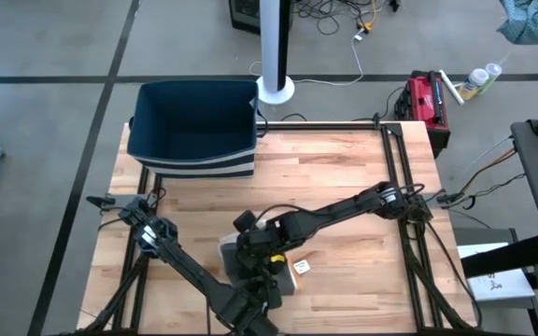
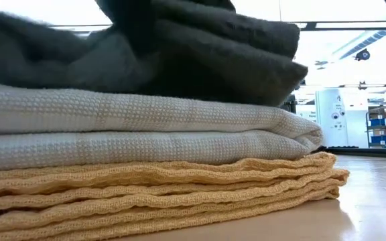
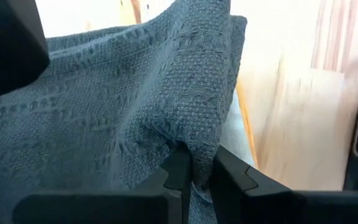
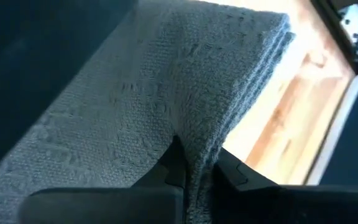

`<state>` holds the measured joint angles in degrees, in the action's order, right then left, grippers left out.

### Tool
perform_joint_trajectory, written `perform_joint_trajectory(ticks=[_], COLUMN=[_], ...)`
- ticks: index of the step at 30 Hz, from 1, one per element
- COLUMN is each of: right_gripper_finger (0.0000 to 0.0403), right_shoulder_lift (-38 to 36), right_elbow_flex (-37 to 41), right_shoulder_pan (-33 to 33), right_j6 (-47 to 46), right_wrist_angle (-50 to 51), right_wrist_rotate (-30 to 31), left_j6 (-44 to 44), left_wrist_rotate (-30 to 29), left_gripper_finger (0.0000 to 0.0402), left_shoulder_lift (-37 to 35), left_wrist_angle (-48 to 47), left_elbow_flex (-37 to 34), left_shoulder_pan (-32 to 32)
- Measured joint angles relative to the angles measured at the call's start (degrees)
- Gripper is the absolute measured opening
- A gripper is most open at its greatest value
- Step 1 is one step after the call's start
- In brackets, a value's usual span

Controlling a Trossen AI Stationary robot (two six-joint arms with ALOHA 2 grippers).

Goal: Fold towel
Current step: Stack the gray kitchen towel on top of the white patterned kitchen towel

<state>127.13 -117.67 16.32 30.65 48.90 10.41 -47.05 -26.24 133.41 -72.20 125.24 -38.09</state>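
Towel [image 3: 135, 106] between both grippers' closed fingers [image 4: 173, 171].

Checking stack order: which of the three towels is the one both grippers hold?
The dark grey towel, top of the stack. The pale grey towel and yellow towel lie flat beneath it, ungripped.

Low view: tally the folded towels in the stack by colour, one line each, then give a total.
Dark grey towel, top of the stack: 1
Light grey towel, middle: 1
Yellow towel, bottom: 1
Total: 3
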Motion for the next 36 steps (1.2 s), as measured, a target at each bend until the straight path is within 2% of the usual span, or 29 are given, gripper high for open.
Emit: perform_joint_trajectory(ticks=[12,18,23,30,33,36], right_gripper_finger=[0.0038,0.0085,0.0151,0.0237,0.0250,0.0242], right_shoulder_lift=[1.3,1.3,0.8,-2.8,-5.9,-10.4], right_elbow_flex=[0.1,0.1,-0.6,-5.5,-5.1,-1.5], right_shoulder_pan=[-0.1,-0.1,-0.1,0.3,1.6,4.7], right_j6=[0.9,0.9,-0.9,-10.7,-14.2,-18.1], right_wrist_angle=[0.0,-0.3,1.0,11.4,13.7,14.0], right_wrist_rotate=[-0.4,-0.5,-0.1,0.6,-0.1,-1.2], left_j6=[2.2,2.6,2.8,5.3,5.8,0.6], left_wrist_rotate=[0.0,0.0,0.0,-4.2,-5.7,-8.0], left_gripper_finger=[0.0036,0.0044,0.0082,0.0153,0.0178,0.0192], left_shoulder_lift=[0.3,0.2,-0.5,-3.2,-4.8,-6.5], left_wrist_angle=[4.6,5.2,4.0,2.1,-0.1,-4.7], left_elbow_flex=[-3.2,-3.3,-2.6,0.1,0.1,0.1], left_shoulder_pan=[0.0,0.0,-0.4,-2.9,-4.9,-8.3])
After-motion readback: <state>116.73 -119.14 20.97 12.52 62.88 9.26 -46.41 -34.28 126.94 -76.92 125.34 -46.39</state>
